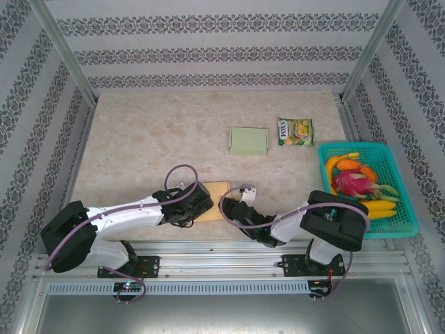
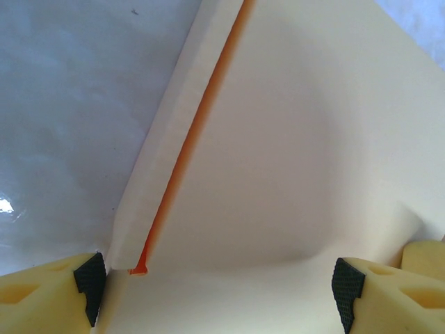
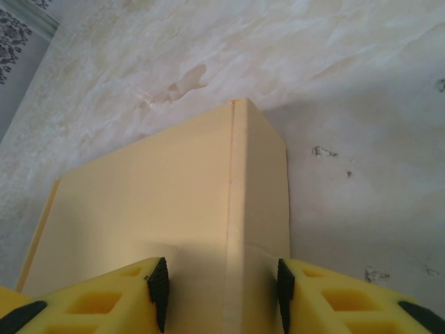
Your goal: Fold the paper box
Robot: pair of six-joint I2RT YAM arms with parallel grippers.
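The paper box (image 1: 217, 188) is a partly folded tan piece near the table's front edge, between my two grippers. My left gripper (image 1: 200, 203) reaches it from the left. In the left wrist view its jaws (image 2: 219, 289) stand wide open over a cream panel (image 2: 292, 139), and a raised flap with an orange edge (image 2: 177, 153) runs up from the left pad. My right gripper (image 1: 238, 207) comes in from the right. Its half-open jaws (image 3: 220, 292) straddle the creased corner of the box (image 3: 153, 202), with both pads gripping the card.
A folded green box (image 1: 248, 140) and a snack packet (image 1: 295, 131) lie further back, right of centre. A teal basket (image 1: 405, 209) of fruit stands at the right edge. Patterned walls and metal posts close in the table.
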